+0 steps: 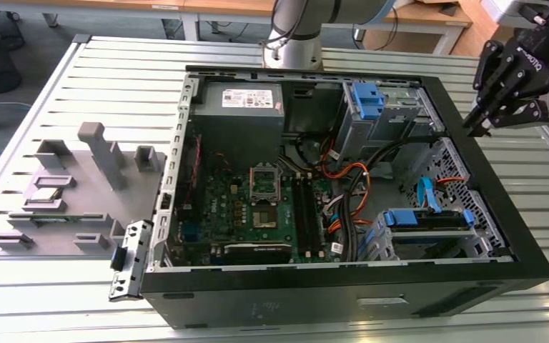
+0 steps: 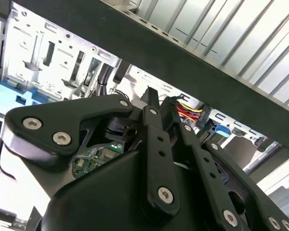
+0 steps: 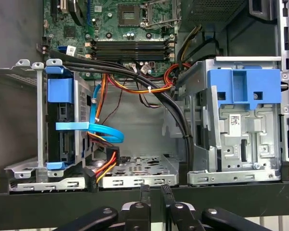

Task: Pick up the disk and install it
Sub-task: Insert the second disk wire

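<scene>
- Exterior view: the gripper (image 1: 475, 126) hangs outside the computer case (image 1: 351, 304), just beyond the case wall on the exterior view's right, above the slatted tabletop (image 1: 112, 78).
- Fingers (image 3: 145, 192): drawn together with only a thin slit between them in the first wrist view, and nothing is held.
- The disk (image 1: 429, 219) sits in the drive cage (image 1: 389, 246) at the case's near corner. From the fingers it lies inward across the case wall, lower, and toward the exterior view's bottom edge.
- Long axis: judged to run roughly parallel to the near case wall. Only its blue caddy edge (image 3: 62, 91) faces the fingers.
- A second cage carries the lone blue bracket (image 3: 243, 86), with no drive in it.
- Hidden: the drive's labelled face. How far it is seated, and whether its cables are connected, cannot be told.
</scene>
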`<state>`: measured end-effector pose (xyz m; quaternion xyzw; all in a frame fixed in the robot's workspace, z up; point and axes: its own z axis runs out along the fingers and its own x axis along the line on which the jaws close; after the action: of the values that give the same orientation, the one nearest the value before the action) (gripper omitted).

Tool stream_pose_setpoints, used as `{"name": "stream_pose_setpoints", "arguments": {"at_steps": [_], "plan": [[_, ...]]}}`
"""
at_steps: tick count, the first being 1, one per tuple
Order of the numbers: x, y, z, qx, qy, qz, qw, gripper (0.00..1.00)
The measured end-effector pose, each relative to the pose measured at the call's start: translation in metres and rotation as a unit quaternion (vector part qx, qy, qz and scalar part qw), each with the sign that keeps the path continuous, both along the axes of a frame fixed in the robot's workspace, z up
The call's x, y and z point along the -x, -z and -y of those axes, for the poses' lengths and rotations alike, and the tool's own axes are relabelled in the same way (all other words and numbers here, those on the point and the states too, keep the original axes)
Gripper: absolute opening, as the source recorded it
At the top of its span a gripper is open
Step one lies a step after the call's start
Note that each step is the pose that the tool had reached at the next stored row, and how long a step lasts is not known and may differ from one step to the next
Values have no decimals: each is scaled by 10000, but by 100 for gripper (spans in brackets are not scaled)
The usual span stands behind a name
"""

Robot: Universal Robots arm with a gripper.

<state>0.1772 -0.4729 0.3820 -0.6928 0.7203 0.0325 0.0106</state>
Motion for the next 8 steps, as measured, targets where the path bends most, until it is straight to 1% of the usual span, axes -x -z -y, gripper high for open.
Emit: {"name": "stream_pose_setpoints", "arguments": {"at_steps": [5,8], "plan": [[0,-1,79,2,0,0,10000,24],[0,-1,84,2,0,0,10000,24]]}}
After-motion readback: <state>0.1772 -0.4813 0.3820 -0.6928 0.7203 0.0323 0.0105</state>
